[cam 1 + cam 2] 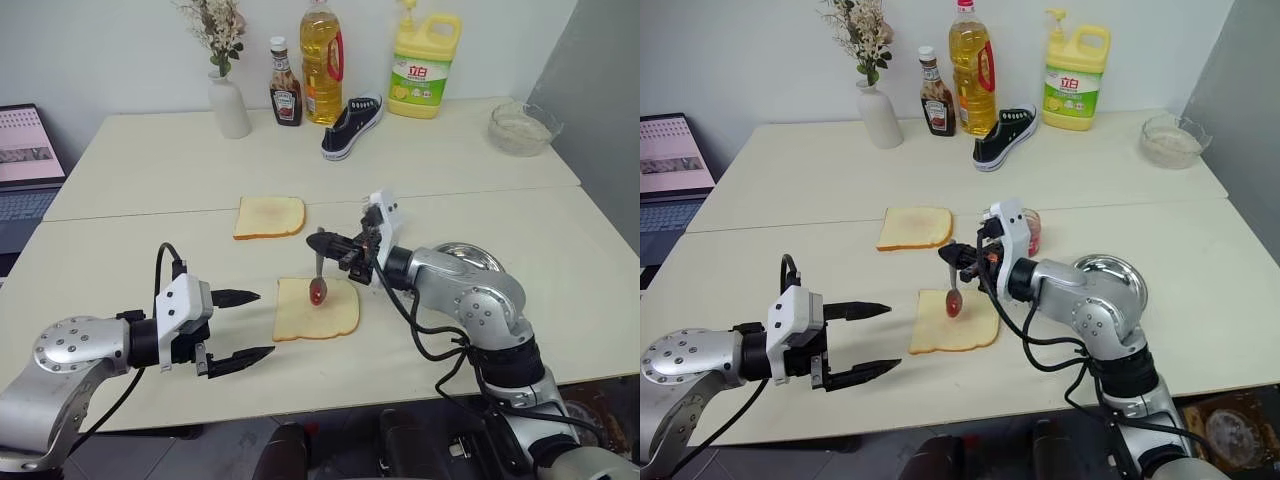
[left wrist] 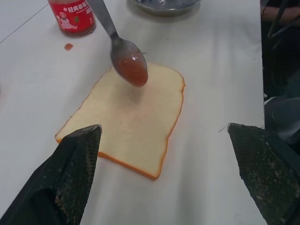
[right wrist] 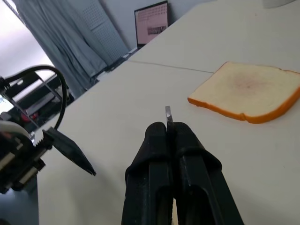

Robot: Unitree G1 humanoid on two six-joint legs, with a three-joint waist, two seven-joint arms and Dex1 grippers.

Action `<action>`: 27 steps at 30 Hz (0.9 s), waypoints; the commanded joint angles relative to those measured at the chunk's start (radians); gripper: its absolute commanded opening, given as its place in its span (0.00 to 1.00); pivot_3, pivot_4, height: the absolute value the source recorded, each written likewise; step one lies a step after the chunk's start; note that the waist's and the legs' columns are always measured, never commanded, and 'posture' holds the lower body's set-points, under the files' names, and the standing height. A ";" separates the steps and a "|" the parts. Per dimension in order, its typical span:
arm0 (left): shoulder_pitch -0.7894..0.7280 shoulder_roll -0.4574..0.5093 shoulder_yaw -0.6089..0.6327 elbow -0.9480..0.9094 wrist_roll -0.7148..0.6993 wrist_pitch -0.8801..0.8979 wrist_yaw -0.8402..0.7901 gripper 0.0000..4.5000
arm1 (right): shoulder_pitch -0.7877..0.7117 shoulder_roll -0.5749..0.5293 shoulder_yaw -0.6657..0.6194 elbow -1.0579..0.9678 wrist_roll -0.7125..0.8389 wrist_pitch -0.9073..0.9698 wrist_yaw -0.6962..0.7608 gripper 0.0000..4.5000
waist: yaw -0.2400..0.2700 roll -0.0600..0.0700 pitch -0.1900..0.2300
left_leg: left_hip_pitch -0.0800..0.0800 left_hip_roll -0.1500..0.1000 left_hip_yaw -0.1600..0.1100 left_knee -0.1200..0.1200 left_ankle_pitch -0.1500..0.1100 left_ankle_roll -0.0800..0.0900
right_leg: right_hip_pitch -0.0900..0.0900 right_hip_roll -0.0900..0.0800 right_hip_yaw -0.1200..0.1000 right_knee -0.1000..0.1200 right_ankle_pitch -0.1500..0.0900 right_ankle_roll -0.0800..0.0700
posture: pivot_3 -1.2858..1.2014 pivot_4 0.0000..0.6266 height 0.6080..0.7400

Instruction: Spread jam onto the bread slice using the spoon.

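Gripping the spoon [image 1: 319, 272] handle, right claw [image 1: 330, 243] is clamped tight; jam-loaded bowl hangs over the bread [image 1: 316, 309] at table [image 1: 500, 215] centre; left claw [image 1: 240, 325] spread wide, left of it; advise lowering, then dragging flat, lightly.

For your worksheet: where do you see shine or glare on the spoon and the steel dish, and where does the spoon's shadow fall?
Left wrist view: the jam in the spoon bowl gleams with small highlights, and a soft shadow lies under it on the bread slice. Right eye view: the steel dish mirrors bright light on its rim.
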 commanded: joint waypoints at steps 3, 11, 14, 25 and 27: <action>0.009 0.009 0.014 -0.034 -0.009 -0.013 -0.003 1.00 | -0.030 0.024 0.058 0.025 -0.109 -0.092 0.072 0.01 | 0.000 0.000 0.000 | 0.000 0.000 0.000 0.000 0.000 0.000 | 0.000 0.000 0.000 0.000 0.001 -0.002 | 0.52 0.24 1.00; 0.088 0.019 0.059 -0.031 -0.004 -0.027 -0.021 1.00 | -0.061 0.080 0.078 0.083 -0.191 -0.140 0.130 0.01 | 0.000 0.000 0.000 | 0.000 0.000 0.000 0.000 0.000 0.000 | 0.000 0.000 0.000 0.000 0.002 -0.003 | 0.52 0.24 1.00; 0.125 0.021 0.079 -0.040 -0.008 -0.018 -0.023 1.00 | -0.075 0.097 0.074 0.091 -0.204 -0.143 0.150 0.01 | 0.000 0.000 0.000 | 0.001 0.000 0.000 0.000 0.000 0.000 | 0.000 0.000 0.000 0.000 0.002 -0.003 | 0.52 0.24 1.00; 0.161 -0.002 0.122 -0.037 -0.049 0.053 0.030 1.00 | -0.072 0.190 -0.048 0.124 -0.123 -0.018 0.113 0.01 | 0.000 -0.001 0.000 | 0.001 0.000 -0.001 0.000 0.000 0.000 | 0.000 0.000 0.000 0.001 0.002 -0.004 | 0.52 0.24 1.00; 0.157 -0.005 0.116 -0.037 -0.048 0.057 0.040 1.00 | -0.061 0.208 -0.075 0.178 -0.126 -0.015 0.104 0.01 | 0.000 -0.001 0.000 | 0.002 0.000 0.000 0.000 0.000 0.000 | 0.000 0.000 0.000 0.001 0.002 -0.004 | 0.52 0.24 1.00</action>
